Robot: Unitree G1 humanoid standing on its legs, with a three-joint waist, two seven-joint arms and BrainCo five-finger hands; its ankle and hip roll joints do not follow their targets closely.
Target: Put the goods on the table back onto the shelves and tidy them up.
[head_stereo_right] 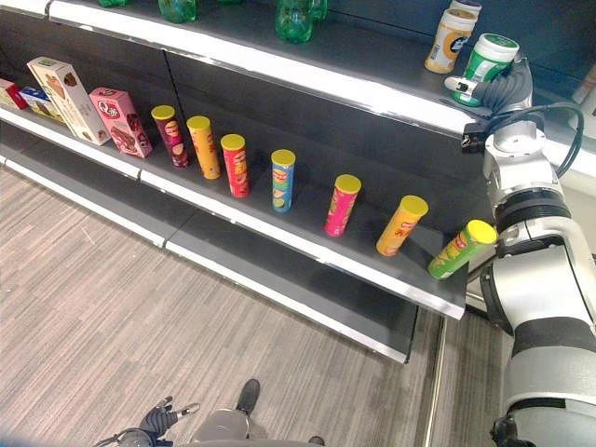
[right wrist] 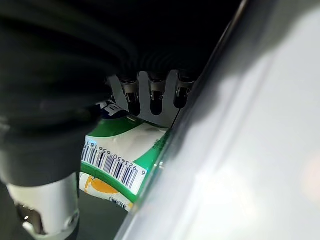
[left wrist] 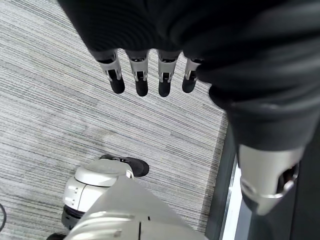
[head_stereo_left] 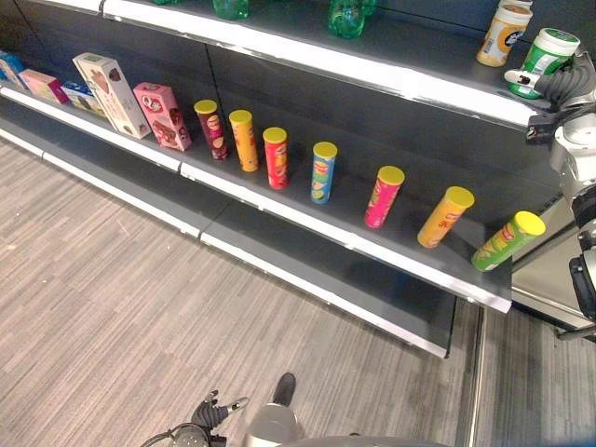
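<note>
Right hand (head_stereo_right: 498, 88) fingers spread open round green-and-white cup (head_stereo_right: 488, 61), at upper shelf (head_stereo_right: 372, 65) edge beside tan cup (head_stereo_right: 447, 39). Left hand (left wrist: 150, 65) hangs low over floor (head_stereo_left: 112, 307), fingers straight, empty. Row of chip cans (head_stereo_left: 276, 157) on middle shelf (head_stereo_left: 307, 219).

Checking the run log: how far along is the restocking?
Looks done: seven tall cans stand in a row on the middle shelf, snack boxes to their left. The right hand is open around a green-and-white tub on the upper shelf, beside another tub. The left hand hangs open over the floor. Anything left is out of view.
</note>
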